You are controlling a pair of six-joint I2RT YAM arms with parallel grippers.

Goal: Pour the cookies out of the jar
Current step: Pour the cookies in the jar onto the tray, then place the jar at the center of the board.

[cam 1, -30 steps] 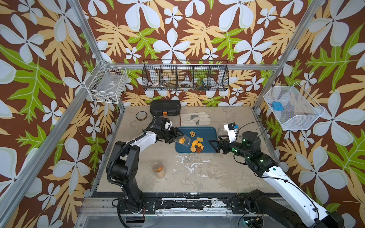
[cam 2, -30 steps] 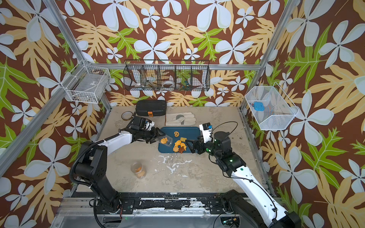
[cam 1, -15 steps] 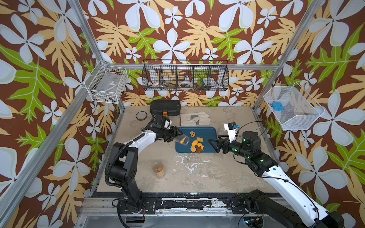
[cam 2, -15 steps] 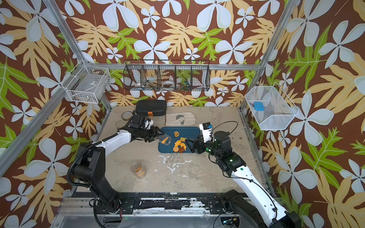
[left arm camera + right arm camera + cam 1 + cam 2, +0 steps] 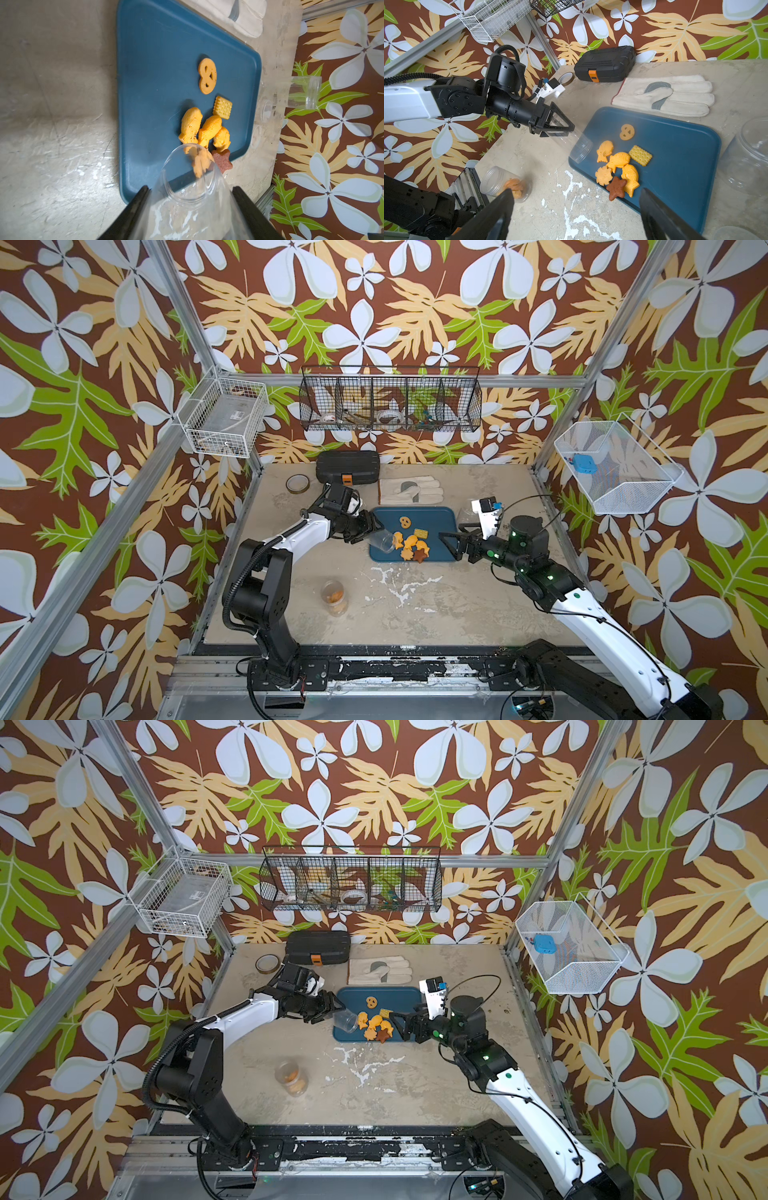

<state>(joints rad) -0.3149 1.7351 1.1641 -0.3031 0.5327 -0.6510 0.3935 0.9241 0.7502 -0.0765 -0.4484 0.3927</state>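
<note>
Auditor: Cookies (image 5: 411,545), location?

Inspector: Seven lie on the blue tray (image 5: 436,516), most of them in the half nearer the robot. A pretzel (image 5: 627,132) sits apart from the rest. A square cracker (image 5: 640,155), three fish, a flower and a brown star (image 5: 616,188) are bunched together, the star at the tray's near rim.

Auditor: Jar?

Inspector: The jar (image 5: 580,148) is clear and tipped on its side. Its mouth points toward the cookies, over the tray's edge on the left arm's side. Whether its lip rests on the tray, I cannot tell. It looks empty in the right wrist view.

Auditor: Grippers?

Inspector: Jaws of the left gripper (image 5: 190,188) pinch the jar toward its closed end. The right gripper (image 5: 451,537) hangs at the tray's opposite edge, jaws spread wide and empty.

Auditor: Other items?

Inspector: A second jar (image 5: 333,597) with orange biscuits inside stands on the table (image 5: 415,614), well apart from the tray. A glove (image 5: 409,491) lies just behind the tray. A black case (image 5: 347,466) and a tape roll (image 5: 297,483) sit at the back.
</note>
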